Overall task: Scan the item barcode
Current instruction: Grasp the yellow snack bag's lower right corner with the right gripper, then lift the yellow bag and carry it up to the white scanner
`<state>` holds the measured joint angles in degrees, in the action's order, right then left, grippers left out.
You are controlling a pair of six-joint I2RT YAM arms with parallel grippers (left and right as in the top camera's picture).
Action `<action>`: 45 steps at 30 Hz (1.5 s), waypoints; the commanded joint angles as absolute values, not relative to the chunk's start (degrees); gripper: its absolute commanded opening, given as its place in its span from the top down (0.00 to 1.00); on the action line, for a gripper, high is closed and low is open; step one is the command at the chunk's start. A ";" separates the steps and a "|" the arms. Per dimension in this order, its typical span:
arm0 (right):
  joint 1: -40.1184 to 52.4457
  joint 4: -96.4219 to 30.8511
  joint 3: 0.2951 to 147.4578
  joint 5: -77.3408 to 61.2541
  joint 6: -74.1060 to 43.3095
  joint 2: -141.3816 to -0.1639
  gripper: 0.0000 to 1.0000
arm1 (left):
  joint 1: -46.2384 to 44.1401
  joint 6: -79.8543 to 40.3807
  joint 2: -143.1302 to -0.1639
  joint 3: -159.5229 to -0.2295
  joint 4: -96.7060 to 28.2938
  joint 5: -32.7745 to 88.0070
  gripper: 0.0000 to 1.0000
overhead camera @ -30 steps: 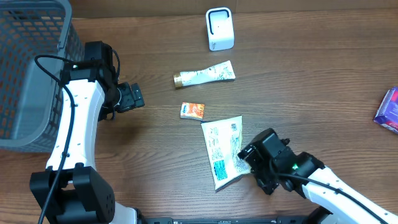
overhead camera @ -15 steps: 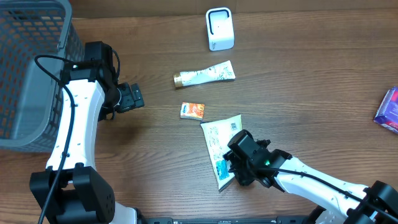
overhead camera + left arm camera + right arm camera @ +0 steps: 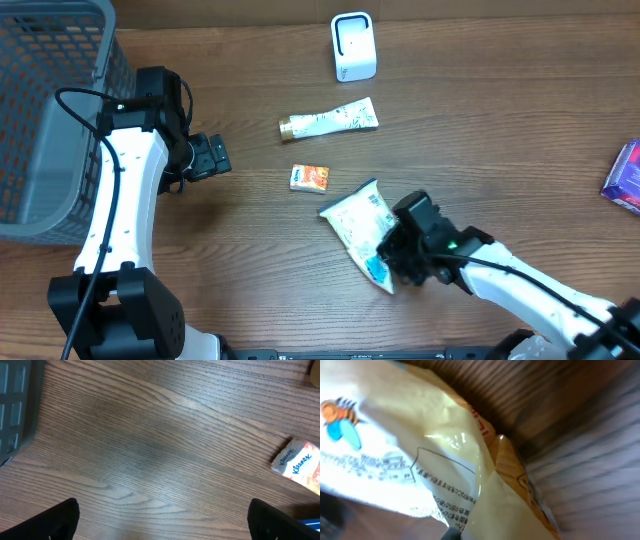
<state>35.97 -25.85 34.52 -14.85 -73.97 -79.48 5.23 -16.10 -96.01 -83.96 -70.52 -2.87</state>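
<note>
**Right gripper (image 3: 388, 266) clamped on the bee-printed packet (image 3: 356, 222), well short of the scanner (image 3: 353, 46).**

The grasp looked to be the step in hand. The right claw was clenched on the packet's end farthest from the scanner, the film crumpled there. The left gripper (image 3: 212, 155) hung released, jaws wide and holding nothing, well off to the scanner's left. A tube (image 3: 328, 121) and a Kleenex pack (image 3: 309, 177) lay between the scanner and the packet. Next, I reckoned, the packet needed lifting clear, carrying past those two toward the scanner, and turning so its barcode faced the window. The barcode sat face up, at the packet's end nearest the scanner.
</note>
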 commanded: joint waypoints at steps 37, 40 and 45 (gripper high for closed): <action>26.92 -45.84 59.40 -25.61 -19.77 -54.11 0.96 | 5.19 -15.90 -94.61 -84.88 -69.23 -3.38 0.00; 26.92 -46.76 59.40 -25.52 -19.44 -54.13 0.96 | 5.19 -15.92 -94.61 -84.88 -69.21 -3.38 0.00; 26.92 -48.58 59.40 -2.44 -18.20 -55.99 0.96 | 5.19 -15.92 -94.61 -84.88 -69.19 -3.36 0.00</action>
